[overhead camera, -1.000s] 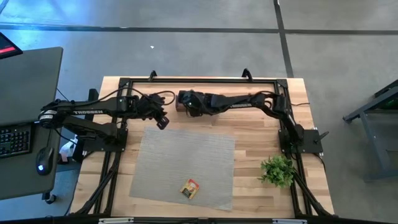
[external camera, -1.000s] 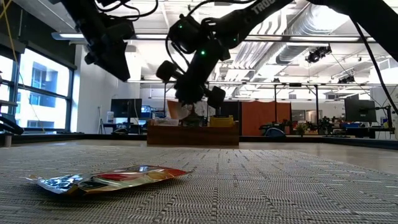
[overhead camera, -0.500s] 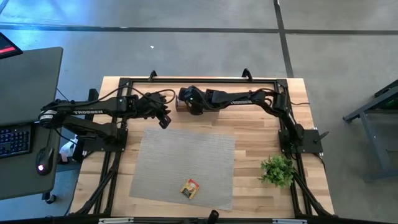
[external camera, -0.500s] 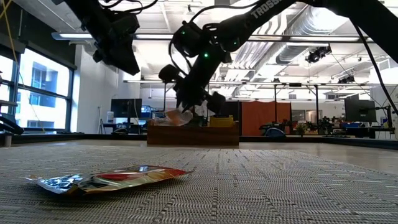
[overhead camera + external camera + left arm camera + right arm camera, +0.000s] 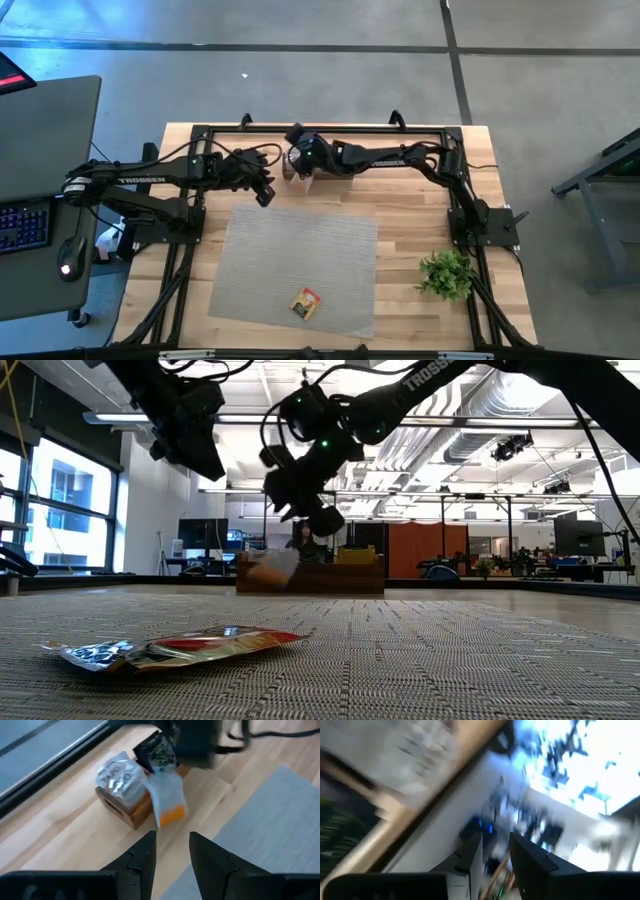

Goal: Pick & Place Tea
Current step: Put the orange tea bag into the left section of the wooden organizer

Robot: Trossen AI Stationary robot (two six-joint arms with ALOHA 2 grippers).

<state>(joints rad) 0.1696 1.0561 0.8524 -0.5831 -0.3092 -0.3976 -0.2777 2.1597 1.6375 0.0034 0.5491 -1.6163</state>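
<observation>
A small wooden box [image 5: 125, 810] of tea sachets stands at the table's far middle [image 5: 292, 170]. My right gripper [image 5: 300, 488] is above it, tipped upward, open and empty. A white-and-orange sachet [image 5: 169, 806] is at the box's near side, low in the low view [image 5: 272, 570]; I cannot tell whether it rests or is falling. A black sachet [image 5: 157, 752] sticks up at the box's top. An orange-yellow sachet [image 5: 305, 302] lies flat on the grey mat [image 5: 300, 250]. My left gripper [image 5: 262, 193] hovers left of the box, narrowly open and empty.
A small green plant [image 5: 447, 272] stands at the table's right near side. The arms' black frame [image 5: 320, 128] runs along the far and side edges. A desk with a keyboard [image 5: 25, 222] stands left of the table. The mat is bare around the lone sachet.
My right gripper has let go of the white-and-orange sachet and has risen a little over the box, tipping its fingers upward and toward the far edge. The sachet, which hung below its fingers, has dropped down in front of the box.
</observation>
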